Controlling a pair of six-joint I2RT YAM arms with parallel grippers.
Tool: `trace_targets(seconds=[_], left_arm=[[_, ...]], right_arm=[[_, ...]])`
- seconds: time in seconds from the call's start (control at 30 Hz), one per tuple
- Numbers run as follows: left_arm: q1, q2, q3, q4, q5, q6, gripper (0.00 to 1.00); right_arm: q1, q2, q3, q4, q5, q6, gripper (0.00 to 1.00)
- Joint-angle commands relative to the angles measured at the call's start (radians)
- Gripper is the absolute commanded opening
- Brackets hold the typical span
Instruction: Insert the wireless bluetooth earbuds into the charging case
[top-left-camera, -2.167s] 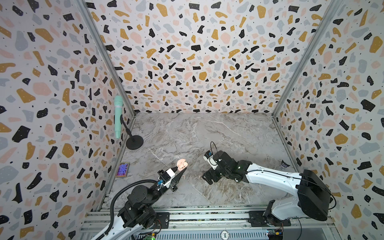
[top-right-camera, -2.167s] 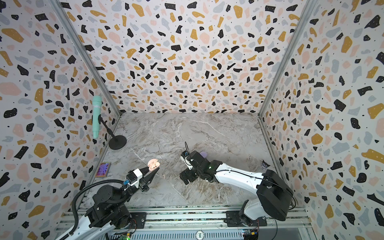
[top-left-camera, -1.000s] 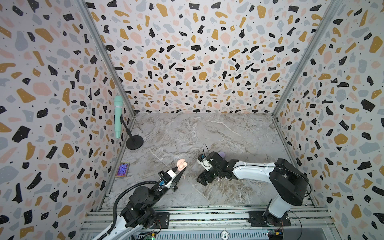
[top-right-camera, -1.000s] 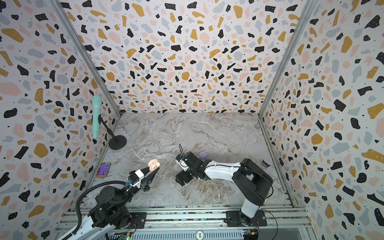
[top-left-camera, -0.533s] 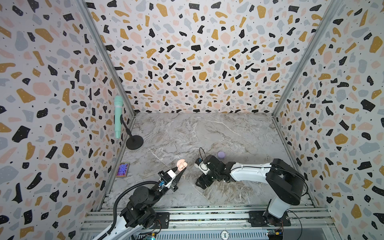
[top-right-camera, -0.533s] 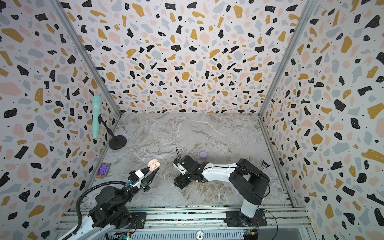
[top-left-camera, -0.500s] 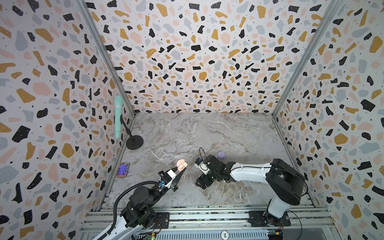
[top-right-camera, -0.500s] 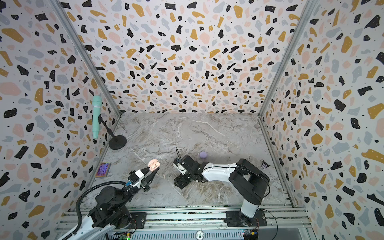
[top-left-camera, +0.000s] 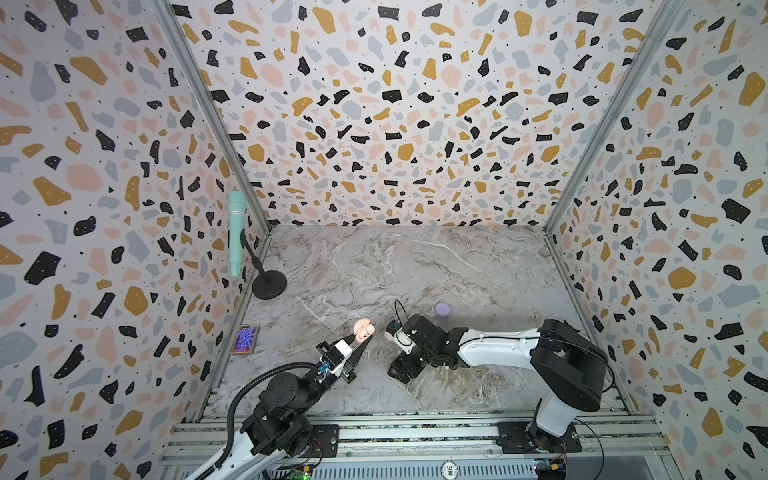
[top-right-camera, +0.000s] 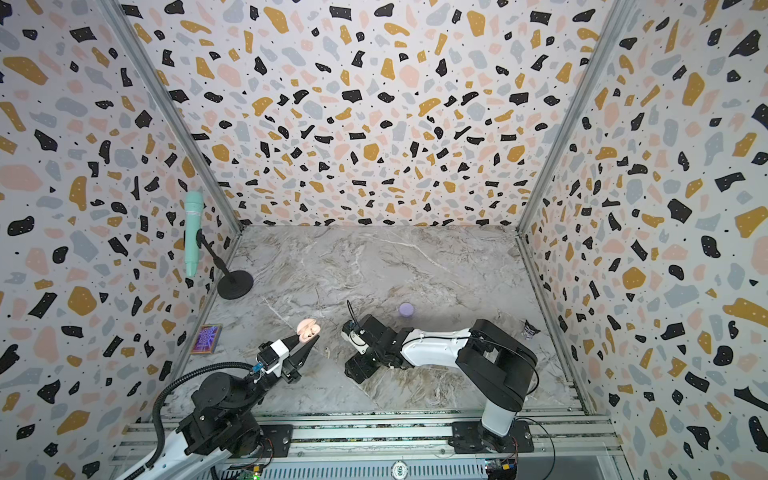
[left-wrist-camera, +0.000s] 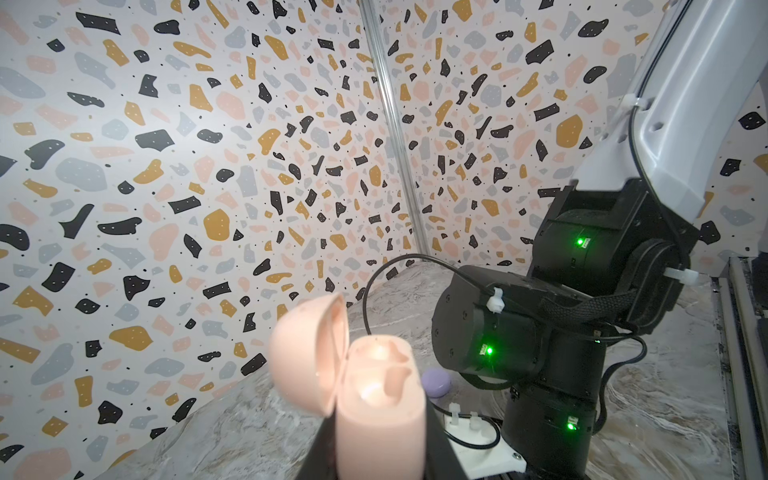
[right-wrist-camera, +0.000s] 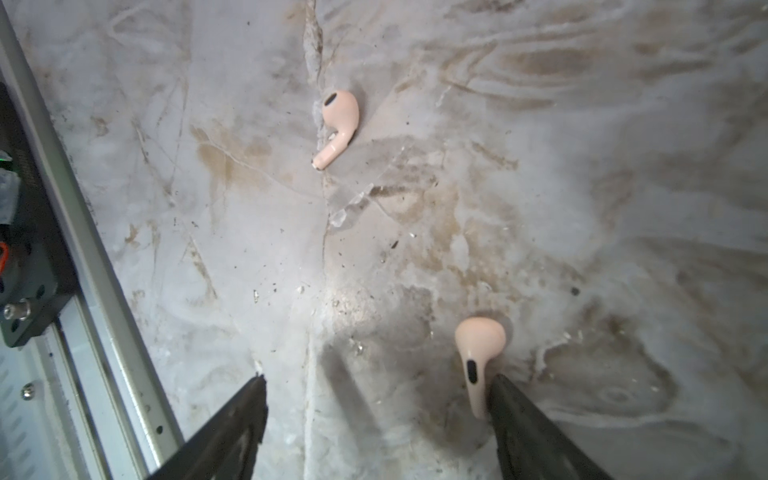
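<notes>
My right gripper (right-wrist-camera: 378, 377) hangs wide open and empty over the marbled tabletop (right-wrist-camera: 582, 166); pale pink stemmed earbud (right-wrist-camera: 478, 353) lies just beside one finger, stem along it, off-centre; second pink earbud (right-wrist-camera: 338, 124) further ahead; left gripper (top-left-camera: 358, 341) clamps open pink clamshell case (top-left-camera: 364, 328) aloft.

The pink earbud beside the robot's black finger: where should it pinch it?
Probably pinch the earbud across its thin stem, just under the round head, coming straight down. It lies flat on the marble table, so only its sides are free. The open right gripper should shift so one finger sits either side.
</notes>
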Motion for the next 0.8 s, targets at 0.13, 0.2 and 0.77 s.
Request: trace_targets(seconds=[0.13, 0.2, 0.77], left_arm=[[-0.006, -0.015, -0.007, 0.052, 0.005, 0.010, 0.00], [-0.006, -0.017, -0.006, 0.052, 0.005, 0.010, 0.00], [-0.006, -0.023, -0.002, 0.046, 0.009, 0.014, 0.00]], right_arm=[[0.027, 0.014, 0.029, -0.018, -0.012, 0.036, 0.83], [0.032, 0.017, 0.032, -0.017, -0.015, 0.043, 0.83], [0.044, -0.072, 0.080, -0.144, 0.144, 0.278, 0.84]])
